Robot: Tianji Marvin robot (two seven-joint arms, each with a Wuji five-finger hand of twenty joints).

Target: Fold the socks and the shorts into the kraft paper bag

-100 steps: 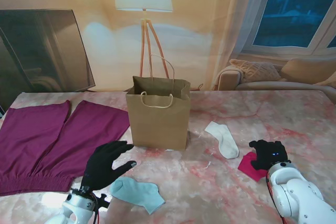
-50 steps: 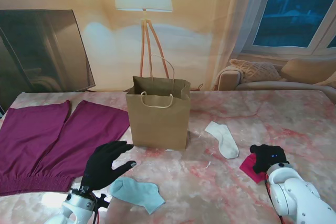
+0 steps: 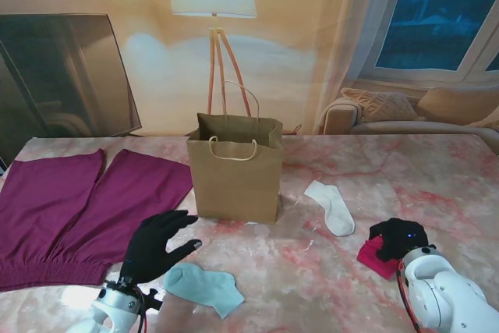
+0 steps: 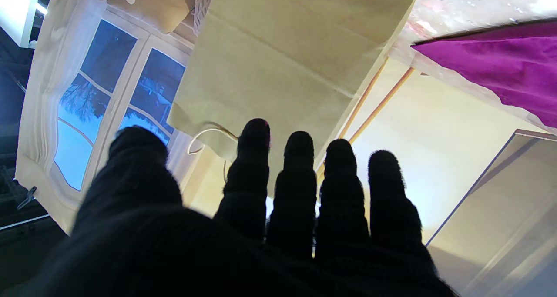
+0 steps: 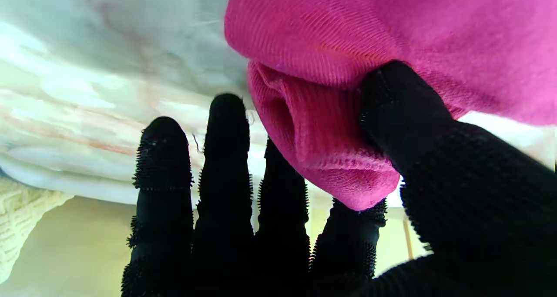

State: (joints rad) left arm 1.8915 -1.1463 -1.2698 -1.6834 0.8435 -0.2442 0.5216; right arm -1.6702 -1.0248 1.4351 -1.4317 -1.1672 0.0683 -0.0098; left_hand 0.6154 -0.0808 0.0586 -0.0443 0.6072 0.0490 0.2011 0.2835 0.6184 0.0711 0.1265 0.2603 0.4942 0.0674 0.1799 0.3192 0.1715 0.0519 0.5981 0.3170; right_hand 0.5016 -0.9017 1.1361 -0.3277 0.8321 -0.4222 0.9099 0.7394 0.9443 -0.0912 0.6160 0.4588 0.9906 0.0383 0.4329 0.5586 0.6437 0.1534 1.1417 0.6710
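Three socks out, none bagged: right hand [image 3: 400,238] pinches pink sock [image 3: 373,256] on table [image 3: 437,177]. Left hand [image 3: 158,244] released, hovering by blue sock [image 3: 204,286]. White sock [image 3: 330,205] lies beside bag [image 3: 235,168]; shorts [image 3: 70,210] unfolded. Next, probably: carry folded pink to bag.

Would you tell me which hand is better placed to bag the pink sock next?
The right hand. Its thumb and a finger already pinch the pink sock at the table's right side. The left hand is open, holds nothing, and sits far across the table by the light blue sock.
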